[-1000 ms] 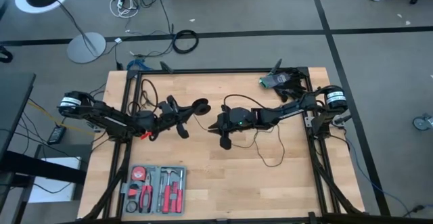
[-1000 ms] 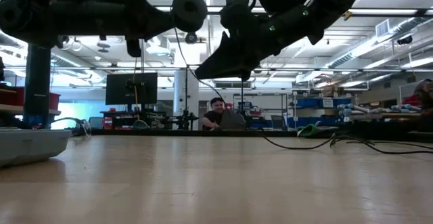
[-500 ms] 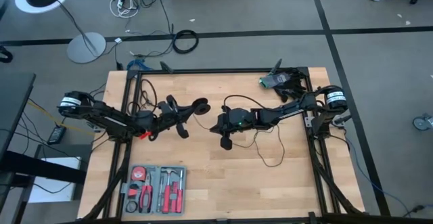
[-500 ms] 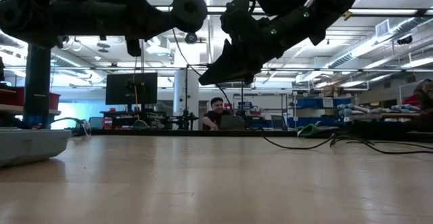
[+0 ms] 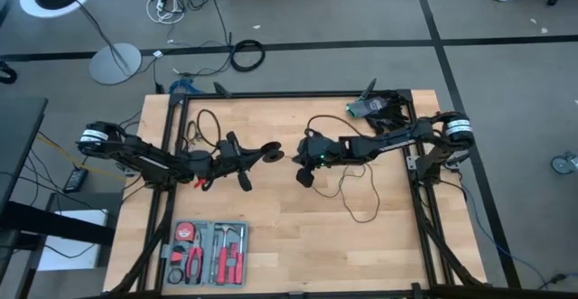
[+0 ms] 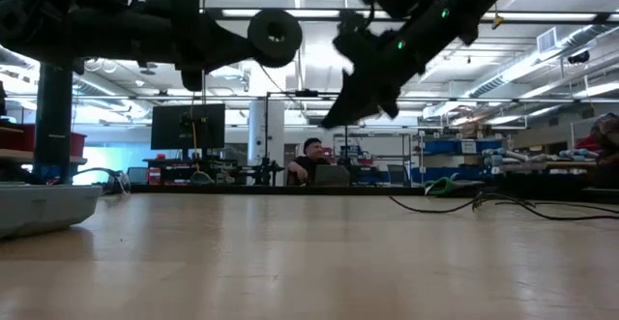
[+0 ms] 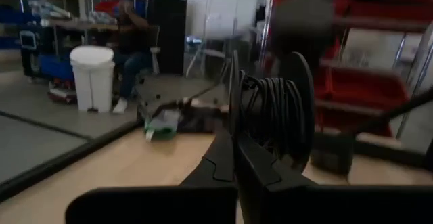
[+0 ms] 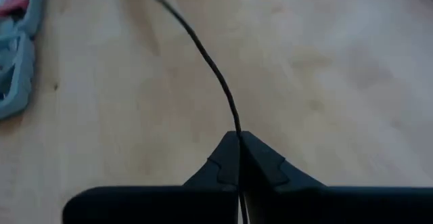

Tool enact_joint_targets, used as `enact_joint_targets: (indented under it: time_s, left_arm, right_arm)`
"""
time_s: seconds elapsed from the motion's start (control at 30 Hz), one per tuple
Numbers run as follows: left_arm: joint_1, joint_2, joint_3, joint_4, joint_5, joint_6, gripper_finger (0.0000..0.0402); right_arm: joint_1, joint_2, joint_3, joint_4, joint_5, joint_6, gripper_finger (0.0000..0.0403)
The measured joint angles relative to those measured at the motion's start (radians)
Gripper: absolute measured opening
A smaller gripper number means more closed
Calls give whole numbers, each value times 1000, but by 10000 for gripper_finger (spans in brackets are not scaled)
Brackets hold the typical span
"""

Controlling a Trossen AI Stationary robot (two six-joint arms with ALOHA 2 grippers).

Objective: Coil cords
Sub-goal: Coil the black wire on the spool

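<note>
Cords (image 5: 361, 200) trail across the counter (image 5: 298, 245), centre right of the high view. I see my right claw (image 8: 238, 143) clenched on the wire, my left claw (image 7: 233, 139) clamped beside the wound spool (image 7: 274, 112).

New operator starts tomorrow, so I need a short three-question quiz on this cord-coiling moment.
1. True or false: the right pincer is shut on the cord.
2. What does the left pincer hold: A) screwdriver, B) puck with cord wound on it, C) nothing?
3. What lies at the table's front left corner?

Key: 1 true. 2 B. 3 A tool tray.
</note>
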Motion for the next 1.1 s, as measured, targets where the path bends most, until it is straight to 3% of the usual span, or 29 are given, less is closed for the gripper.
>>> enact_joint_targets:
  time_s: [0.3,0.73,1.1]
  left_arm:
    - [-6,0,0,-155,-9,-51,0]
    - [-6,0,2,-215,-120,-120,0]
    - [-6,1,2,-229,-202,-131,0]
  right_arm:
    - [0,-126,65,-50,48,4,1]
    - [12,31,315,-158,39,-65,0]
    - [24,82,358,-77,17,-101,5]
